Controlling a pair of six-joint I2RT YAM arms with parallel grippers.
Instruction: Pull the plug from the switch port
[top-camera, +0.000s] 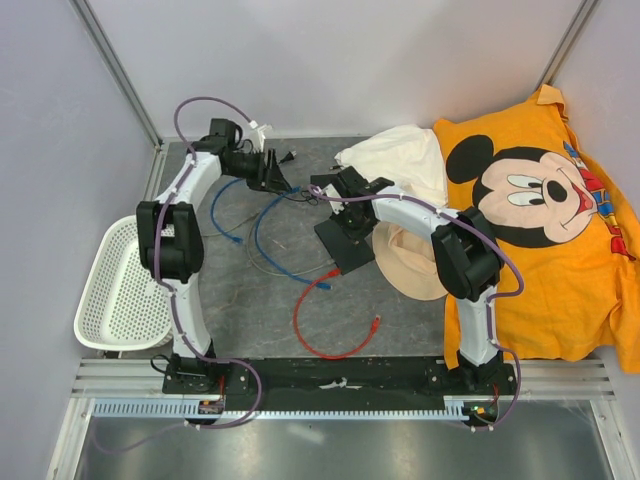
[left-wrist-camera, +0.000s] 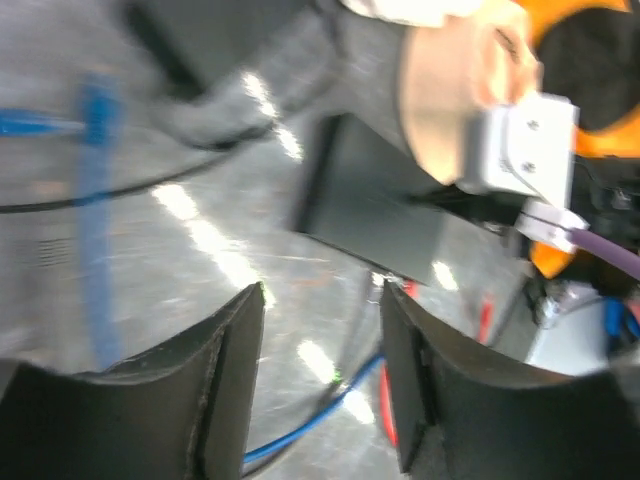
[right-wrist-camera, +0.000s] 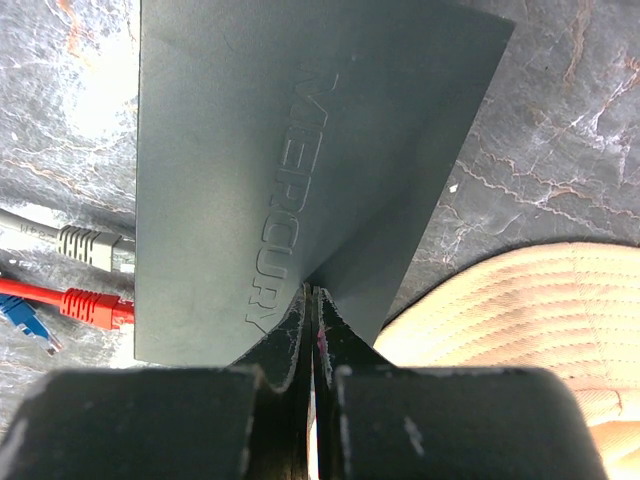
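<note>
Black fingers (right-wrist-camera: 285, 345) of my right gripper (right-wrist-camera: 314, 300) were pressed together with nothing between them. Their tips were down on the top face of the flat black box (right-wrist-camera: 300, 150), near the edge closest to my wrist, and the embossed word MERCURY ran up the lid away from them. My left gripper (left-wrist-camera: 322, 300) hung off to the side with its jaws apart and nothing in the gap. The shiny grey table (left-wrist-camera: 200, 240) and blue, red and black cables showed below it, and that view was blurred.

The switch port (right-wrist-camera: 136, 262) sat along one narrow side of the box, at the left of my right wrist view. A grey plug (right-wrist-camera: 92, 246) and a red plug (right-wrist-camera: 95, 306) reached that side, tips against the edge; I could not tell how far either was seated. A blue plug (right-wrist-camera: 25, 318) lay on the table just beside the red one, apart from the box. At the opposite side, the tan hat (right-wrist-camera: 520, 320) lay close to the box's near corner.

From above, the red cable (top-camera: 297, 322) curled over the table between my arms. A white basket (top-camera: 110, 290) sat at the left edge. An orange Mickey Mouse shirt (top-camera: 540, 200) and a cream cloth (top-camera: 395, 160) lay to the right.
</note>
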